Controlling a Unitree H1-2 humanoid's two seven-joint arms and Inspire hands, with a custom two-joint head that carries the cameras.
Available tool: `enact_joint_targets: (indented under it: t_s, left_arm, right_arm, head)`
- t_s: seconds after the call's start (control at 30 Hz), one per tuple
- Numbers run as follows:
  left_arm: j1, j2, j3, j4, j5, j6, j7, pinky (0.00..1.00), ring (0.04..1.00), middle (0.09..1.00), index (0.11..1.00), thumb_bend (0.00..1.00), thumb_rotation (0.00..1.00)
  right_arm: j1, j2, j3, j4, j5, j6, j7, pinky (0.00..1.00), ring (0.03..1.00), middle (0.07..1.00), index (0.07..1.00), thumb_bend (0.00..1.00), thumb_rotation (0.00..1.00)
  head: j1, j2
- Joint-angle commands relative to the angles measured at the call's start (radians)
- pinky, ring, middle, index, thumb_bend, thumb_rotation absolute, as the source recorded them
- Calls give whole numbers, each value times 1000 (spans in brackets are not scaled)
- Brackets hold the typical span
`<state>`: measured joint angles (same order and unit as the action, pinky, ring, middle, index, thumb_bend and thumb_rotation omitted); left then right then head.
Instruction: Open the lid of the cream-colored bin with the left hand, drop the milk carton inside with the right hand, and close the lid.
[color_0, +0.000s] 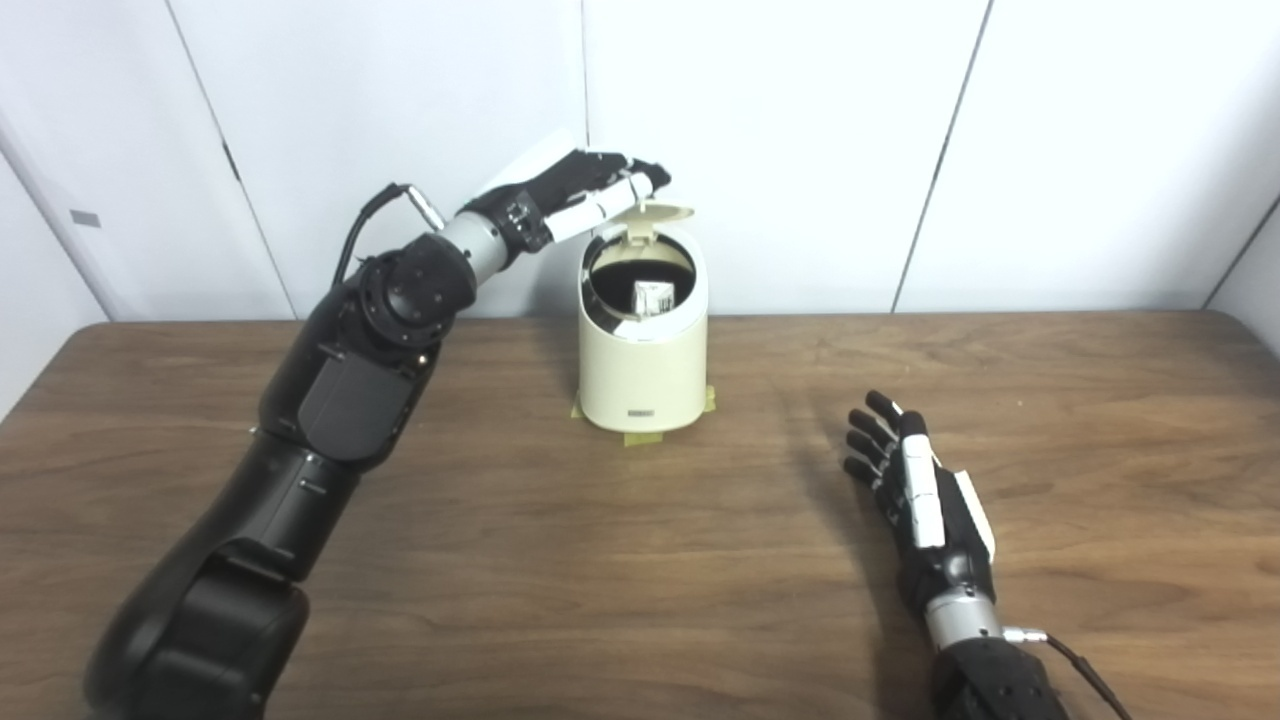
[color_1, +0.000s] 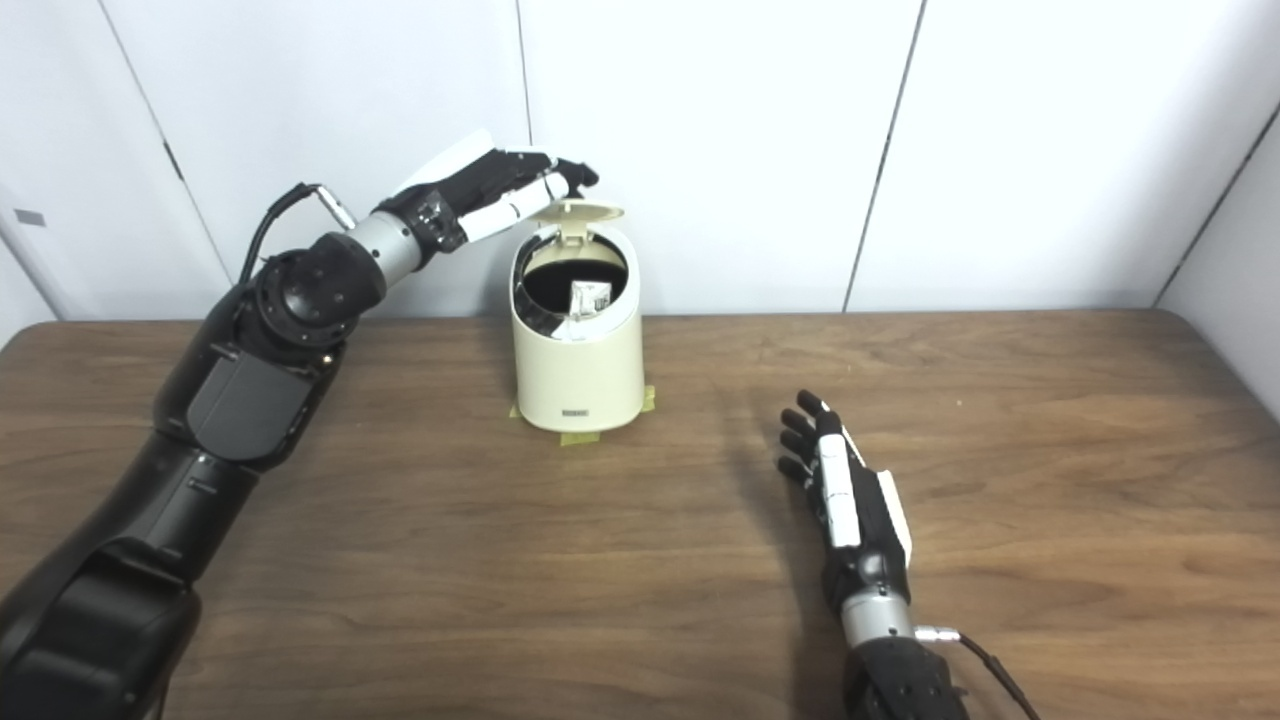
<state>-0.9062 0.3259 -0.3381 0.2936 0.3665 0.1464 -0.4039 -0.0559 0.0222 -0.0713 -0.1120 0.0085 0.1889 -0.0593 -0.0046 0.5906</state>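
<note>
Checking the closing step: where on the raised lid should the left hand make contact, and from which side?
A judgement: the lid stands tilted up at the back of the bin, so press its upper face near the free front edge, coming from above. The left hand hovers there, fingers extended; whether it touches, I cannot tell.

A wooden table with dark brown grain fills the lower view from nine to three o'clock. White wall panels rise behind it at twelve o'clock, split by thin dark seams. Yellowish tape tabs lie on the tabletop near centre.
</note>
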Motion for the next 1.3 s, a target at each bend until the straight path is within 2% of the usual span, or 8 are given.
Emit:
enact_joint_targets:
  t_s: [0.0, 0.13, 0.27, 0.33, 0.57, 0.73, 0.97, 1.27]
  left_arm:
    - [-50, 26, -8, -54, 34, -6, -13, 900, 862, 778, 810, 579, 1000]
    - [-29, 47, -30, -115, 95, -6, -27, 850, 835, 777, 802, 610, 1000]
    - [-6, 62, -42, -150, 147, -44, -21, 726, 766, 776, 780, 514, 1000]
    - [3, 71, -50, -158, 173, -71, -19, 716, 759, 777, 777, 499, 1000]
    - [45, 87, -86, -182, 268, -134, -28, 695, 766, 778, 775, 545, 1000]
    - [68, 95, -122, -213, 329, -117, -95, 798, 841, 830, 818, 587, 1000]
    - [89, 90, -155, -202, 384, -131, -145, 921, 881, 860, 856, 589, 1000]
    - [105, 79, -212, -181, 449, -142, -168, 956, 924, 898, 886, 578, 1000]
  right_arm:
    - [-19, -2, 0, -7, -2, -22, -4, 832, 869, 861, 893, 581, 1000]
    - [-17, 2, -1, -5, 5, -20, -4, 827, 869, 861, 898, 580, 1000]
    - [-16, -1, 0, 2, 5, -25, -3, 818, 868, 858, 904, 575, 1000]
    - [-14, -4, 2, 4, -4, -24, -6, 811, 864, 857, 904, 574, 1000]
    - [-11, -6, -3, -7, 6, -11, -4, 814, 872, 863, 907, 567, 1000]
    - [-10, -15, -3, -9, 7, -11, 0, 838, 875, 860, 907, 557, 1000]
    - [-5, -17, -6, -25, 8, 3, -2, 843, 876, 853, 902, 563, 1000]
    - [13, -18, 0, -49, -7, 13, -5, 819, 870, 848, 906, 561, 1000]
  head:
    - [-1, 2]
    - [-1, 9]
    - [-2, 13]
    - [-4, 16]
    - [-8, 26]
    - [-14, 34]
    - [-16, 39]
    - [-24, 45]
